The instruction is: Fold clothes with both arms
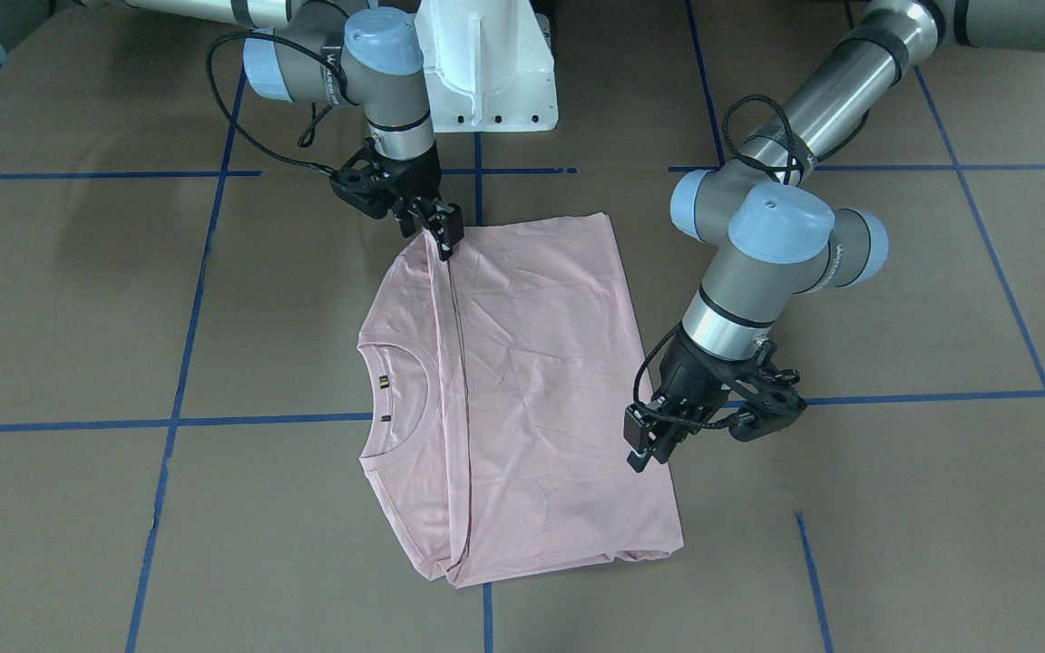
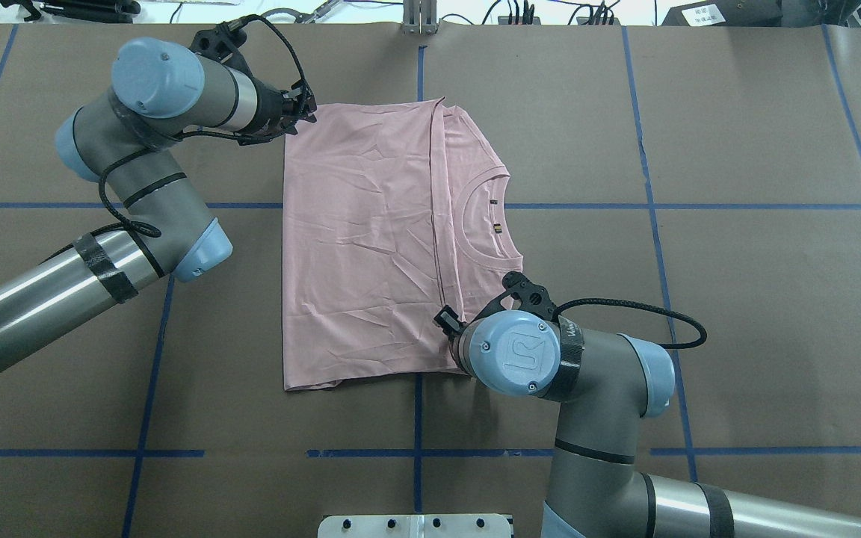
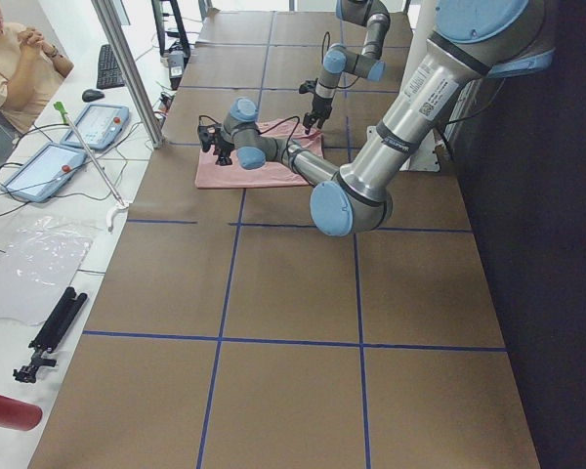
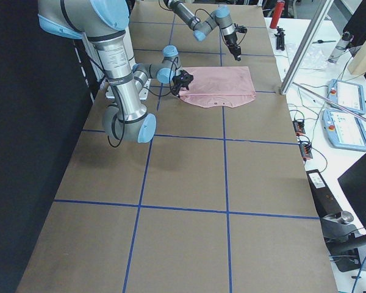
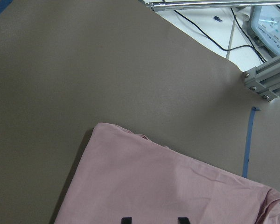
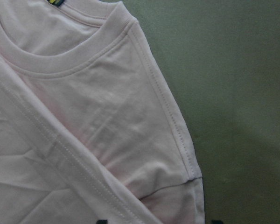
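The pale pink T-shirt (image 2: 356, 246) lies folded and flat on the brown table, plain side up, with its ribbed collar (image 2: 475, 224) showing on the robot's right. My left gripper (image 2: 302, 119) hovers over the shirt's far left corner (image 5: 107, 135); the left wrist view shows its fingertips apart, open and holding nothing. My right gripper (image 2: 445, 317) stands low over the near edge beside the long fold line. It is also open, its tips wide apart above the shoulder seam (image 6: 172, 121). In the front view the left gripper (image 1: 642, 452) is at the shirt's side edge and the right gripper (image 1: 446, 239) at the fold's end.
Blue tape lines (image 2: 415, 453) divide the table into squares. The white pedestal base (image 1: 486, 63) stands behind the shirt. An aluminium frame post (image 3: 127, 68), control tablets (image 3: 98, 122) and a seated person (image 3: 10, 59) are beyond the table's far edge.
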Robot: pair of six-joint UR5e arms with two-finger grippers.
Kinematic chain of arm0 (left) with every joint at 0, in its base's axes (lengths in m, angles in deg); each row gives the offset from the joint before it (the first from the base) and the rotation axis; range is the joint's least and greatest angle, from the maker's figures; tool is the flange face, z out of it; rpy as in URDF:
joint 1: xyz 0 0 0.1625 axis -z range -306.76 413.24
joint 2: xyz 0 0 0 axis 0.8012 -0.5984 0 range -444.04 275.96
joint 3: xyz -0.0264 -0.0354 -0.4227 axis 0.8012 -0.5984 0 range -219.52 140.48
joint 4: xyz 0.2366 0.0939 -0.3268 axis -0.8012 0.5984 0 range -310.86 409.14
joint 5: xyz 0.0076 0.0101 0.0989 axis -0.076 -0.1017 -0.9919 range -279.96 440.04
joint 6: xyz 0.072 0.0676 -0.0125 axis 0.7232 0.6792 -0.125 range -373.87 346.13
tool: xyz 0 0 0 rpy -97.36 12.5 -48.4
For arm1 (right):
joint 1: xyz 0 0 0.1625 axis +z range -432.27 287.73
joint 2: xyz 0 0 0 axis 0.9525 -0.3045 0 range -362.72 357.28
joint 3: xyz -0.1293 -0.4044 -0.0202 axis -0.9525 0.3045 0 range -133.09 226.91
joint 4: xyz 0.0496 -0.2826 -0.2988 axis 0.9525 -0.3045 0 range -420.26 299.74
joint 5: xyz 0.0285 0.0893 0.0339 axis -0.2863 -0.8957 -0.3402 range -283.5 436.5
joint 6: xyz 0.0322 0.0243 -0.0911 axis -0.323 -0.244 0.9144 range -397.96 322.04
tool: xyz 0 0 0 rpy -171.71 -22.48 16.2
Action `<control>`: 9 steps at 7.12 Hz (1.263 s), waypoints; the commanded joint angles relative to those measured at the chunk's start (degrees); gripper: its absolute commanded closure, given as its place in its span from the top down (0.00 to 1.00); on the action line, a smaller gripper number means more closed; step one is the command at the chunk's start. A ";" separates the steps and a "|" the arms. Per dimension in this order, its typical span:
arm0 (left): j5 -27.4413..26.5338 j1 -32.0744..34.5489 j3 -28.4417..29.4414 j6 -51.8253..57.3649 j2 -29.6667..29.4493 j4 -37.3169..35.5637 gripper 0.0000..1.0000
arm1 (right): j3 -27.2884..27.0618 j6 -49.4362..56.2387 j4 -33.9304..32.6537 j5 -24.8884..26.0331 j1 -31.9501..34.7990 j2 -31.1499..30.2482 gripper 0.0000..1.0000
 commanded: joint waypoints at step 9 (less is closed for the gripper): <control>0.24 -0.07 -6.19 0.03 3.85 -0.61 0.44 | 0.44 -1.96 0.57 -0.03 -0.22 0.34 0.00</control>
